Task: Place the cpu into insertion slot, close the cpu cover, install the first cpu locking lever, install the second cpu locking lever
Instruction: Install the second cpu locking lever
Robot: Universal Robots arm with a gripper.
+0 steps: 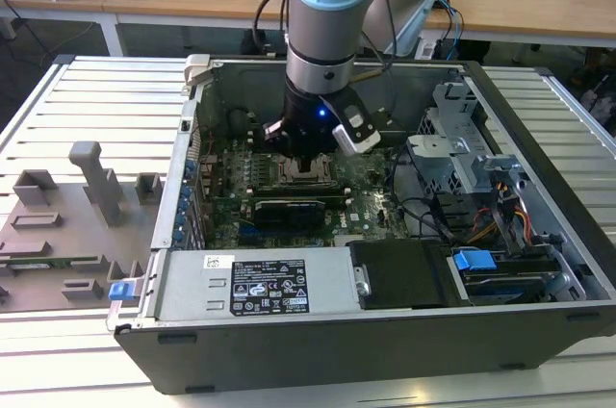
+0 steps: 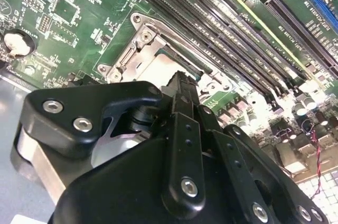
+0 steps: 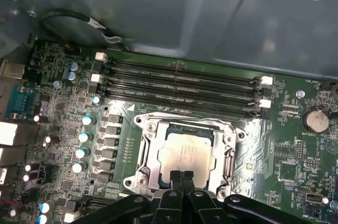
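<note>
The cpu sits in the slot; the closed gripper touches its 6 o'clock edge, inside the case.

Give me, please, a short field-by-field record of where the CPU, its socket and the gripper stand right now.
cpu: silvery chip lying flat inside the insertion slot
cpu cover: metal frame seen around the chip; whether latched, cannot tell
gripper: fingertips together at the chip's near edge, directly above the socket
board: green motherboard inside the open computer case
</note>
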